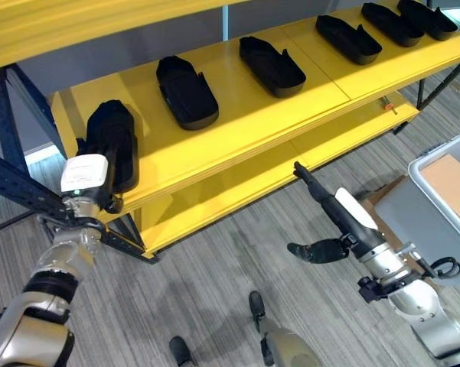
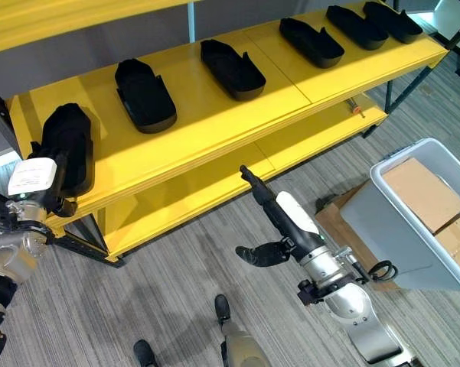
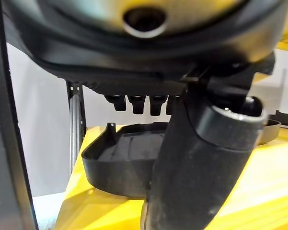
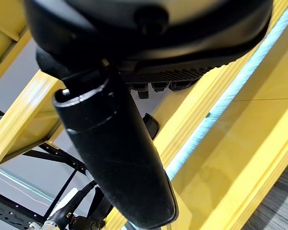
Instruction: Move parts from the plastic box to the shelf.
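Left hand (image 1: 99,180) is open at a black part (image 1: 111,141) on the yellow shelf (image 1: 237,115).

The yellow shelf (image 1: 237,130) carries a row of black parts (image 1: 271,66) spaced apart along its upper board, the one at its left end (image 1: 111,141) lying at the front edge, while the grey striped floor (image 1: 214,275) bears a plastic box (image 2: 413,222).
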### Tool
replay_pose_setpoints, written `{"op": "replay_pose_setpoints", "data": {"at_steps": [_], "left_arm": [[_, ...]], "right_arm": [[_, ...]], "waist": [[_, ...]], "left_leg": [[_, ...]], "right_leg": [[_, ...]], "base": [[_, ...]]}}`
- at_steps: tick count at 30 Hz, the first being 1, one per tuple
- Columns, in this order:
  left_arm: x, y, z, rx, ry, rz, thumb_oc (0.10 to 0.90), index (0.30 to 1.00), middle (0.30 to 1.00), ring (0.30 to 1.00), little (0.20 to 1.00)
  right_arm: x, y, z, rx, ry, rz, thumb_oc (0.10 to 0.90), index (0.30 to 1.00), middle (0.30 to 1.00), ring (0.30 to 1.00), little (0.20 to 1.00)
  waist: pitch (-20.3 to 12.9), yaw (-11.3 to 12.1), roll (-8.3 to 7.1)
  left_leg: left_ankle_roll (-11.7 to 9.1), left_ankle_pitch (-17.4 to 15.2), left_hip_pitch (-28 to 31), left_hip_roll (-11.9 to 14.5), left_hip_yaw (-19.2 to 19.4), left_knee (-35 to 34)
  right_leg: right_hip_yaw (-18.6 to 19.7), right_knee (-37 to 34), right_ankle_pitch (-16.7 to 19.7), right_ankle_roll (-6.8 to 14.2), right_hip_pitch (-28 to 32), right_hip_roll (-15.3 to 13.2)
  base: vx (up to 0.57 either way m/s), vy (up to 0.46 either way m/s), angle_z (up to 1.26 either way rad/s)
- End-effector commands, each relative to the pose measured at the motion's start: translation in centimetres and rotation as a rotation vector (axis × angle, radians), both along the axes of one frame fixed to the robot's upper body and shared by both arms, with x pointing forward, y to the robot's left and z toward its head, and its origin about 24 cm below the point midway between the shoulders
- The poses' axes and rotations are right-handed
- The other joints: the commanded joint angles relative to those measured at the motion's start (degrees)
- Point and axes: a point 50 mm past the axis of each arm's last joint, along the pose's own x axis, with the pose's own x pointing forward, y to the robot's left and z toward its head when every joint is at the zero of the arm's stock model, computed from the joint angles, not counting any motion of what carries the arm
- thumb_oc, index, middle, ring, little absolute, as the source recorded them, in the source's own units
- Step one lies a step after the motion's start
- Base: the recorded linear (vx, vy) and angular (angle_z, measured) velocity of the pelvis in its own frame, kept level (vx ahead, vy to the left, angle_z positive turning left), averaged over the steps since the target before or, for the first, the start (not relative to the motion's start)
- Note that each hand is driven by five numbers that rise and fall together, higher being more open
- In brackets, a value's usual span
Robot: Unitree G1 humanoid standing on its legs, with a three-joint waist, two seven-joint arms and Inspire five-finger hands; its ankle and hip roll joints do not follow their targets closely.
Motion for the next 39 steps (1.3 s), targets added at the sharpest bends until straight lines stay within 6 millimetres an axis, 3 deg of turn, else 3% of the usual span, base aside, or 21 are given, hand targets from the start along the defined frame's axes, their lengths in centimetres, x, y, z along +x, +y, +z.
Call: {"op": "replay_pose_setpoints", "data": {"at_steps": [1, 7, 13, 18, 28, 35, 39], "left_arm": [[1.7, 0.4, 5.4, -0.039, -0.214, 0.033, 0.9, 1.0, 1.0, 1.0, 1.0], [2.3, 0.5, 5.1, -0.155, -0.2, 0.056, 0.9, 1.0, 1.0, 1.0, 1.0], [3.4, -1.0, 6.5, -0.128, -0.164, -0.032, 0.9, 1.0, 1.0, 1.0, 1.0], [3.8, -1.2, 6.9, -0.144, -0.161, -0.041, 0.9, 1.0, 1.0, 1.0, 1.0], [3.9, 0.6, 6.7, -0.368, -0.039, -0.001, 0.9, 1.0, 1.0, 1.0, 1.0], [3.1, 2.5, 4.2, -0.829, 0.006, 0.098, 0.9, 1.0, 1.0, 1.0, 1.0], [3.6, 1.8, 5.0, -0.884, 0.003, 0.049, 0.9, 1.0, 1.0, 1.0, 1.0]], "right_arm": [[-0.5, -0.1, 4.6, 0.061, -0.223, 0.037, 0.9, 1.0, 1.0, 1.0, 1.0], [-0.4, -0.2, 4.5, 0.072, -0.207, 0.039, 0.9, 1.0, 1.0, 1.0, 1.0], [-0.3, -0.2, 4.4, 0.09, -0.197, 0.036, 0.9, 1.0, 1.0, 1.0, 1.0], [-0.2, -0.2, 4.3, 0.096, -0.19, 0.036, 0.9, 1.0, 1.0, 1.0, 1.0], [-0.1, -0.3, 3.7, 0.143, -0.136, 0.043, 0.9, 1.0, 1.0, 1.0, 1.0], [0.1, -0.5, 3.1, 0.175, -0.091, 0.02, 0.9, 1.0, 1.0, 1.0, 1.0], [0.1, -0.6, 2.6, 0.185, -0.074, 0.003, 0.9, 1.0, 1.0, 1.0, 1.0]], "waist": [[-3.34, -0.42, 0.11], [-3.21, -0.57, -0.12], [-2.77, -0.92, -0.25], [-2.51, -1.04, -0.2], [-2.1, -1.63, 0.46], [-2.02, -1.71, 0.85], [-2.11, -1.73, 1.17]], "left_leg": [[-0.78, -0.01, 4.04, 0.71, -1.85, -0.19], [-0.76, 0.14, 3.75, 0.69, -1.86, -0.19], [-0.73, 0.28, 3.63, 0.63, -1.73, -0.19], [-0.73, 0.36, 3.59, 0.6, -1.68, -0.19], [-0.78, 0.56, 3.75, 0.56, -1.12, -0.19], [-0.63, 0.4, 3.91, 0.43, -1.17, -0.19], [-0.59, 0.39, 4.22, 0.47, -1.31, -0.19]], "right_leg": [[-2.75, -0.06, -8.05, 5.1, 6.68, -3.06], [-2.85, -0.06, -7.91, 5.13, 6.46, -3.07], [-2.72, -0.05, -7.69, 5.26, 6.24, -3.15], [-2.56, -0.05, -7.56, 5.28, 6.11, -3.21], [-2.09, 0.04, -7.24, 5.32, 5.45, -3.26], [-2.0, 0.01, -7.24, 5.21, 5.51, -3.37], [-2.06, -0.03, -7.28, 5.03, 5.86, -3.42]], "base": [[0.0, 0.0, 0.0], [0.0, 0.0, 0.0], [0.0, 0.0, 0.0], [0.0, 0.0, 0.0], [0.0, 0.0, 0.0], [0.0, 0.0, 0.0], [0.0, 0.0, 0.0]]}}
